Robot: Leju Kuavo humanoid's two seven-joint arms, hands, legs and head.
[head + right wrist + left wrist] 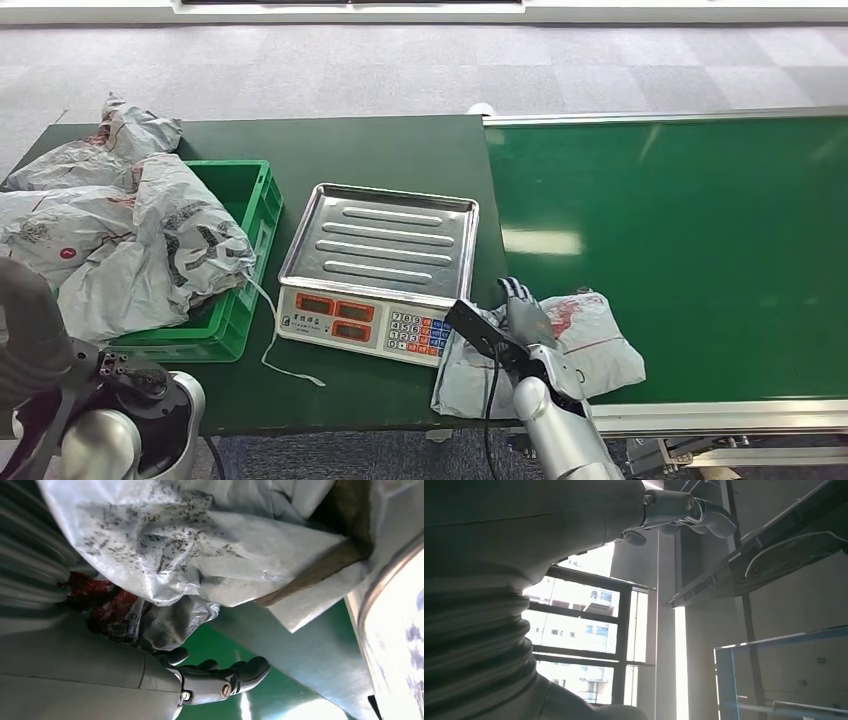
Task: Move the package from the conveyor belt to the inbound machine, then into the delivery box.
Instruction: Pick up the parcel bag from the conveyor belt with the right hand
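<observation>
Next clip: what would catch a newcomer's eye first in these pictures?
Probably the right hand resting on a grey package at the near edge of the green conveyor belt, beside the scale. Next, the scale itself, its shiny steel tray bare, at the middle of the dark table. On the left, crumpled grey bags overflow a green crate.

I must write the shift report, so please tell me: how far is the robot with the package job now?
Done: several grey bags already fill the green crate. In hand: the right robot hand rests on a grey package at the conveyor belt edge; whether it grips is unclear. Left: the scale tray is bare, so weighing and boxing remain.
</observation>
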